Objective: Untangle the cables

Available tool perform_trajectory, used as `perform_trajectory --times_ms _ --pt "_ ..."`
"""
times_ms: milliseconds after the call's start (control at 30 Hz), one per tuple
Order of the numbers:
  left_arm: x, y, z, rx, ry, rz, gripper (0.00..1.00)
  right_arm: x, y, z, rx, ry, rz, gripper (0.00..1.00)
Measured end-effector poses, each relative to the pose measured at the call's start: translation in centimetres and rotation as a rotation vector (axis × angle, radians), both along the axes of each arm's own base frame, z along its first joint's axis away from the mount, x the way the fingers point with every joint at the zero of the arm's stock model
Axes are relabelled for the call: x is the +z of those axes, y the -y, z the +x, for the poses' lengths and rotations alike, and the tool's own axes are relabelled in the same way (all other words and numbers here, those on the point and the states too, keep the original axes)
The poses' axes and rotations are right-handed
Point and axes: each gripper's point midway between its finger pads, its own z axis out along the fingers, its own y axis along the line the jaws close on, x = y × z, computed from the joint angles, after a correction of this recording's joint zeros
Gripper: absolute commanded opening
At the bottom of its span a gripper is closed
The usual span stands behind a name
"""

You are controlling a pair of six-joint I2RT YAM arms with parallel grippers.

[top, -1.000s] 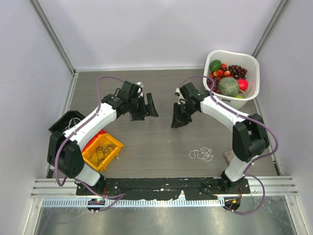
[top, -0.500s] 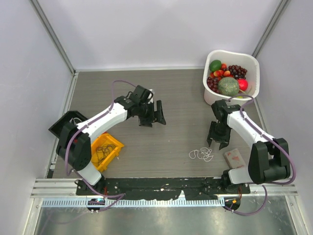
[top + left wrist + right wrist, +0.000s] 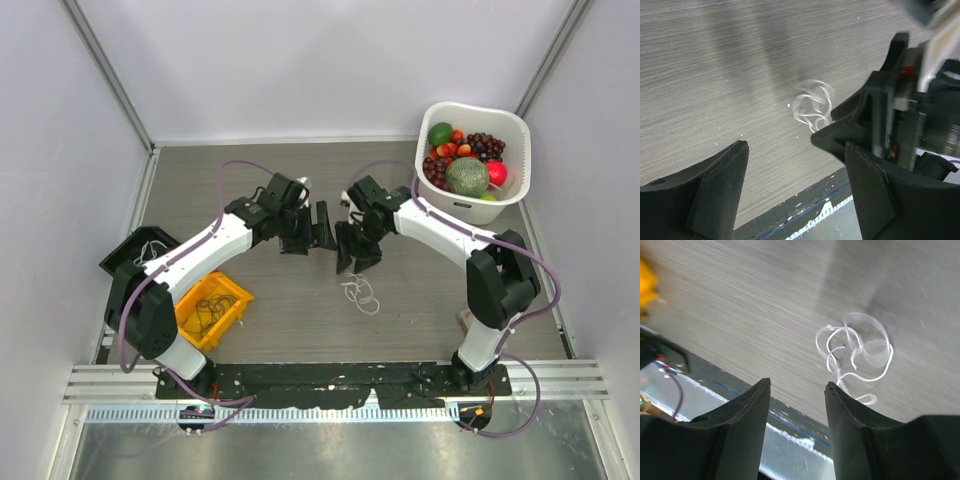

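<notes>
A small tangle of thin white cable (image 3: 360,291) lies in loose loops on the grey table, just nearer than both grippers. It also shows in the left wrist view (image 3: 812,105) and the right wrist view (image 3: 855,347). No red or blue cable shows loose on the table. My left gripper (image 3: 321,228) is open and empty, above the table (image 3: 796,150). My right gripper (image 3: 347,250) is close beside it, open and empty (image 3: 797,384), with the cable off its right finger. The right gripper's body (image 3: 890,130) fills the right of the left wrist view.
A yellow bin (image 3: 209,308) holding dark wires sits at the near left, with a black bin (image 3: 133,254) holding white wire behind it. A white basket of fruit (image 3: 508,122) stands at the back right. A small flat object (image 3: 467,318) lies by the right arm's base.
My right gripper swung right to the white cable, then back to the middle. The cable now lies farther left and a little farther back. My left gripper moved slightly right.
</notes>
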Motion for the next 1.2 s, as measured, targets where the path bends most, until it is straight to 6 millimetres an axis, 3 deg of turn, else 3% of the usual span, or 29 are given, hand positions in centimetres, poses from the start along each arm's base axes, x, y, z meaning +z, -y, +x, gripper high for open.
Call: perform_trajectory --times_ms 67,133,300,433,500,667,767,1033,1200 --pt "0.4 -0.3 0.0 0.013 0.016 0.0 0.77 2.2 -2.5 1.8 0.037 0.086 0.065 0.59" --pt "0.6 -0.5 0.0 0.023 0.027 -0.001 0.73 3.6 -3.1 2.9 0.039 0.137 0.094 0.6" --pt "0.4 0.0 0.1 0.018 0.017 -0.021 0.67 1.8 0.4 2.6 -0.039 0.097 0.034 0.58" --pt "-1.4 0.8 0.1 0.007 -0.039 -0.024 0.62 0.3 3.4 1.4 -0.109 0.033 0.006 0.56" --pt "-2.9 1.3 0.0 -0.007 -0.089 -0.018 0.58 0.1 4.0 1.3 -0.128 0.027 0.005 0.54" --pt "-7.1 2.0 -0.4 -0.036 -0.204 0.022 0.42 -0.3 3.4 1.1 -0.115 0.027 0.038 0.52" --pt "-8.5 1.7 -0.6 -0.057 -0.23 0.058 0.42 -0.2 3.1 1.3 -0.108 0.033 0.057 0.51" --pt "-9.1 1.5 -0.5 -0.126 -0.204 0.092 0.51 0.0 2.0 1.5 -0.095 0.028 0.113 0.5" --pt "-11.1 1.8 -1.6 -0.165 -0.245 0.13 0.51 -0.3 1.6 1.4 -0.09 0.005 0.135 0.49"
